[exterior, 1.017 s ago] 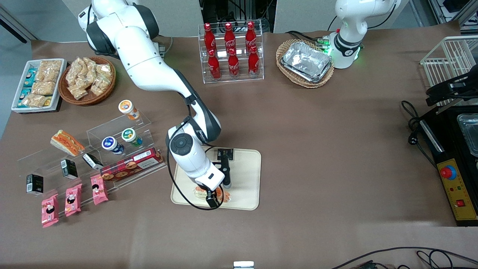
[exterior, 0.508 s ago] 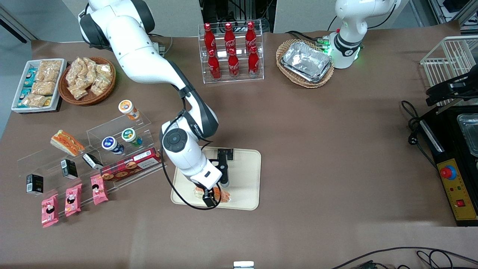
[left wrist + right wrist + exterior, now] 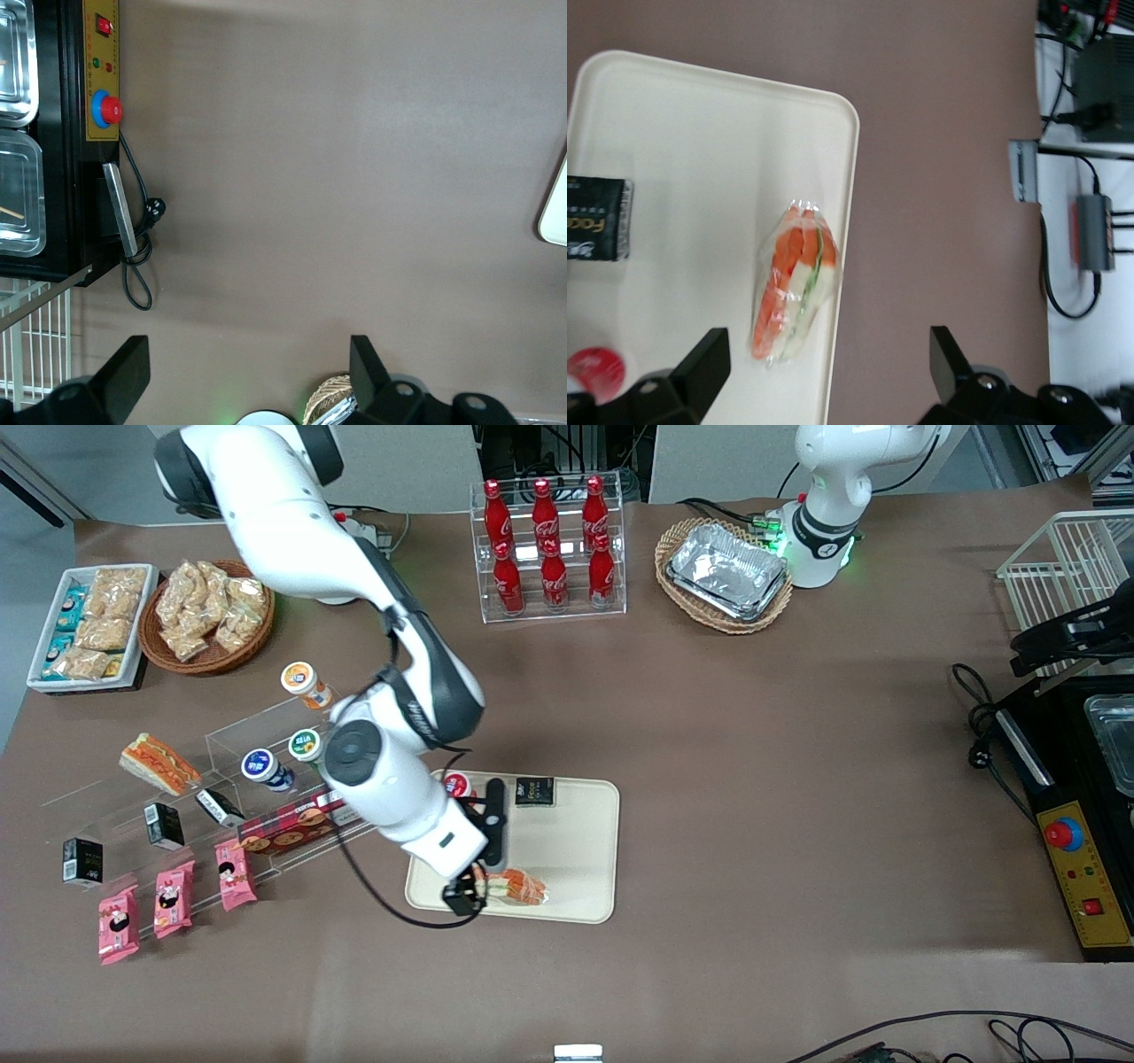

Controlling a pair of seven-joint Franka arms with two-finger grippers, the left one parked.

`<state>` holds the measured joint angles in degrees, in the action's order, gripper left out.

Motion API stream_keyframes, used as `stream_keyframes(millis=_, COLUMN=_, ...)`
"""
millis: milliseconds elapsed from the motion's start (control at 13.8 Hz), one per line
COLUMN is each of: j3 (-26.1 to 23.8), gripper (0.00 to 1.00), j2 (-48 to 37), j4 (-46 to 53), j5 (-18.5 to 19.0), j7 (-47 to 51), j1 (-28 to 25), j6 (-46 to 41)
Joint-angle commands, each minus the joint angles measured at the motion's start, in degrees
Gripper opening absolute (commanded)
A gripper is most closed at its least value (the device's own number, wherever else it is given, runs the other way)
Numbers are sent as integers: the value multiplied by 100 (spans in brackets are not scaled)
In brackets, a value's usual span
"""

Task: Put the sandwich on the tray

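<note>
The sandwich (image 3: 514, 886) (image 3: 796, 283), clear-wrapped with orange, white and green layers, lies flat on the cream tray (image 3: 576, 841) (image 3: 700, 159), close to the tray's rim nearest the front camera. My right gripper (image 3: 477, 864) (image 3: 824, 372) hovers above that end of the tray, toward the working arm's end from the sandwich. It is open, with nothing between its fingers and clear of the sandwich.
A black packet (image 3: 534, 791) (image 3: 598, 230) and a red-lidded cup (image 3: 456, 786) (image 3: 592, 367) sit at the tray's edge farthest from the camera. An acrylic shelf of snacks (image 3: 292, 819) with a wedge sandwich (image 3: 159, 763) stands beside the tray. Cola bottles (image 3: 549, 549) and a foil-tray basket (image 3: 726, 571) are farther off.
The right arm has drawn away toward its own end of the table, uncovering the sandwich and the red-lidded cup. The sandwich stays lying on the tray.
</note>
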<state>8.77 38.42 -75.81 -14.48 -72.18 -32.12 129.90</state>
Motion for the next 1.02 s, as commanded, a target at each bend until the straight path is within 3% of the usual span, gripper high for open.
stream_keyframes(millis=0, j3=20, gripper=100, j2=-606, j4=-74, j5=-475, j7=89, j1=320, j6=-701)
stream_keyframes(millis=218, j3=20, gripper=100, j2=-1089, j4=-109, j5=-679, j7=1262, j1=575, j6=-1219)
stream_keyframes(millis=726, j3=344, gripper=100, j2=-2241, j4=-109, j5=-582, j7=5121, j1=602, j6=-2511)
stream_keyframes(millis=872, j3=398, gripper=100, j2=-2549, j4=-109, j5=-346, j7=6272, j1=672, j6=-2907)
stream_keyframes(millis=944, j3=346, gripper=100, j2=-2750, j4=-109, j5=-58, j7=6922, j1=777, j6=-3152)
